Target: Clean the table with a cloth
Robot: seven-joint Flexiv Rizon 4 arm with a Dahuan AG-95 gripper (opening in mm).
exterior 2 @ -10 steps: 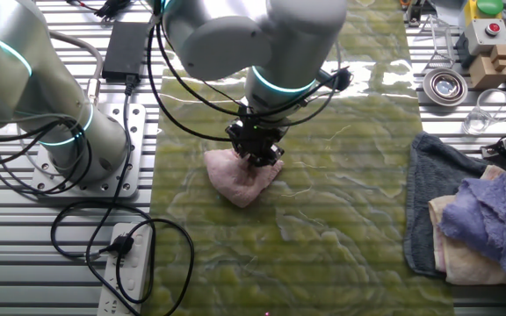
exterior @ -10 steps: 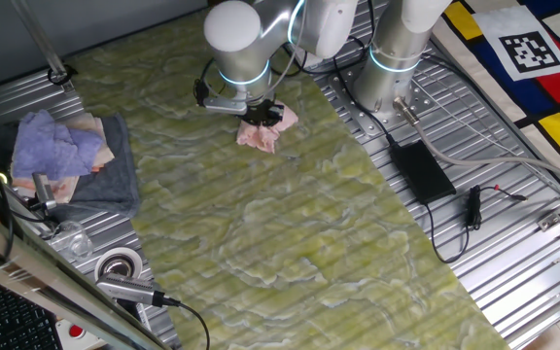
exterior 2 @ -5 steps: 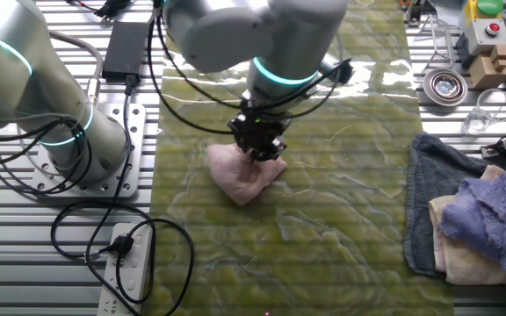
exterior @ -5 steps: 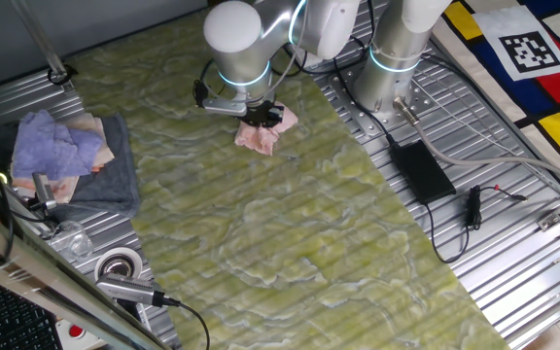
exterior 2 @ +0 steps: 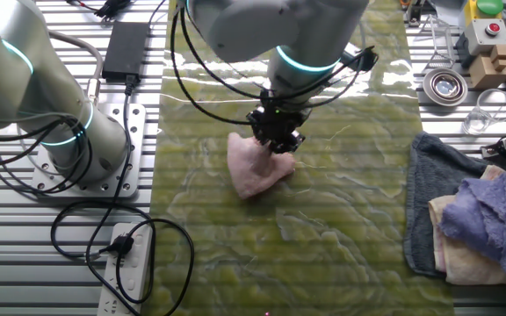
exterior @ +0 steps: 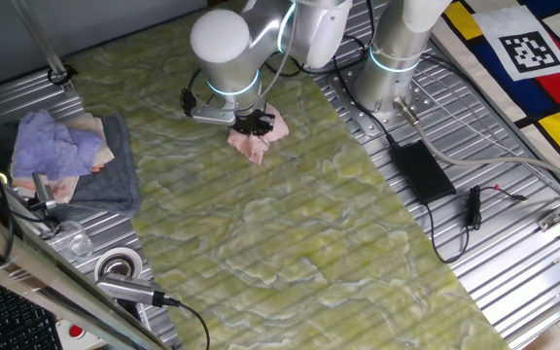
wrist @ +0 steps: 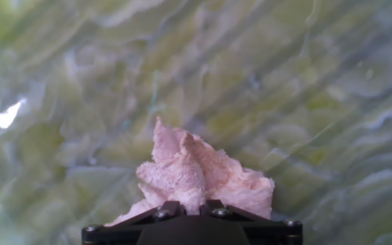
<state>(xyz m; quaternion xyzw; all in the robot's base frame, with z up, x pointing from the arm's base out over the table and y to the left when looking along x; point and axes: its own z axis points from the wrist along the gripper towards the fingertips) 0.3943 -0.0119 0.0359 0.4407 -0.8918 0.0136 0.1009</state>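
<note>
The pale pink cloth (exterior: pixel 254 144) lies bunched on the yellow-green marbled table (exterior: pixel 290 243), near its far end. My gripper (exterior: pixel 252 123) holds up the cloth's upper edge, shut on it. In the other fixed view the gripper (exterior 2: pixel 277 142) pinches the cloth (exterior 2: pixel 255 168) at its top right corner and the rest trails to the lower left. The hand view shows the cloth (wrist: pixel 196 173) crumpled up between the fingers (wrist: pixel 170 207) at the bottom edge, with the table (wrist: pixel 305 82) all round it.
A lavender cloth (exterior: pixel 56 146) on a dark grey towel (exterior: pixel 115 180) lies at the table's left side. A black power brick (exterior: pixel 421 170) and cables lie on the ribbed metal to the right. The arm's base (exterior: pixel 392 68) stands behind. Tape roll (exterior: pixel 117 264) at the front left.
The gripper has dragged the pink cloth across the table toward the side with the towels, leftward in one fixed view and rightward in the other. It stays shut on it.
</note>
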